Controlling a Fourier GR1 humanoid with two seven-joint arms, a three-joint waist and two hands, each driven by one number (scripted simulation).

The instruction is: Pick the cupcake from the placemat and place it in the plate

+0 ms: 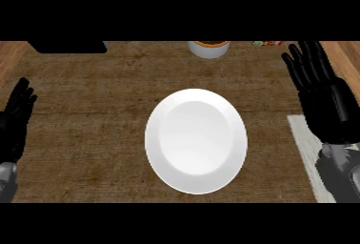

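Note:
A white plate [195, 140] lies in the middle of the brown wooden counter top, with nothing on it. A pale grey placemat [306, 157] shows at the right edge, mostly covered by my right forearm. No cupcake is visible on it; it may be hidden under the arm. My right hand [320, 90] hovers above the placemat's far end, fingers straight and pointing away, holding nothing. At the left edge my left hand [15, 119] rests open with its fingers up.
A white cup with a brown rim [209, 48] stands at the far edge, behind the plate. A dark box [67, 46] sits at the far left. Small colourful items [267, 44] peek in at the far right.

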